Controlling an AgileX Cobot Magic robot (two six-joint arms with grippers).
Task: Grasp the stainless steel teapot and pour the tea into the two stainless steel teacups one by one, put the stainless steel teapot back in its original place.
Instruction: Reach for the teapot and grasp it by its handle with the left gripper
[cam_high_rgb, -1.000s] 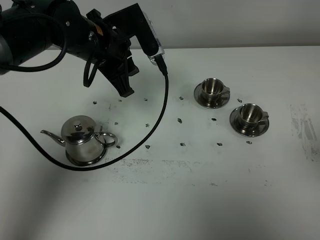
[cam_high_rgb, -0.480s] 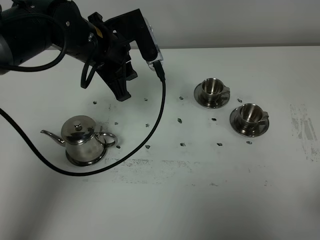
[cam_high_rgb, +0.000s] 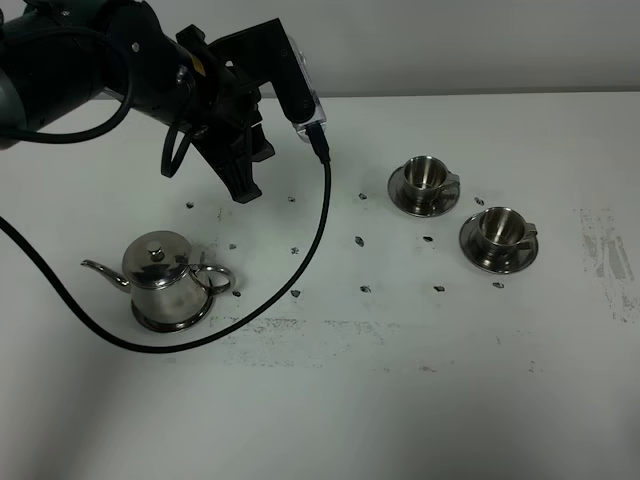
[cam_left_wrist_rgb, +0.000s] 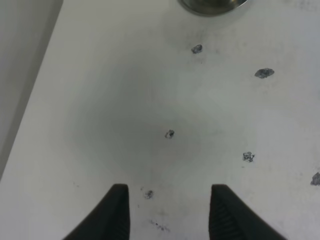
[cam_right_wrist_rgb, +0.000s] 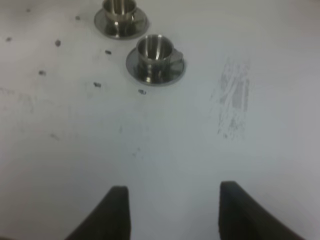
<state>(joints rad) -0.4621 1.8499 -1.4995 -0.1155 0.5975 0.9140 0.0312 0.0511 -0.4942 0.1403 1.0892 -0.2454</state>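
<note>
"On the table's left, where was the stainless steel teapot (cam_high_rgb: 165, 282) found?"

"It was stood upright on the table (cam_high_rgb: 400, 400), spout to the left, loop handle to the right, with nothing gripping it. The left gripper (cam_high_rgb: 243, 188) was held above and behind it, well apart, its jaws spread and nothing between them."

"What could be upset?"

"A black cable (cam_high_rgb: 322, 225) was hung in a loop just beside the pot's handle and base. Were the arm lowered, the pot might be snagged and tipped. Further right, the two stainless steel teacups (cam_high_rgb: 425, 178) were set close together on saucers (cam_high_rgb: 495, 266), so one might be knocked by the long spout while the other was filled. The right gripper (cam_right_wrist_rgb: 172, 200) was likewise spread and empty, the cups ahead of it."
</note>
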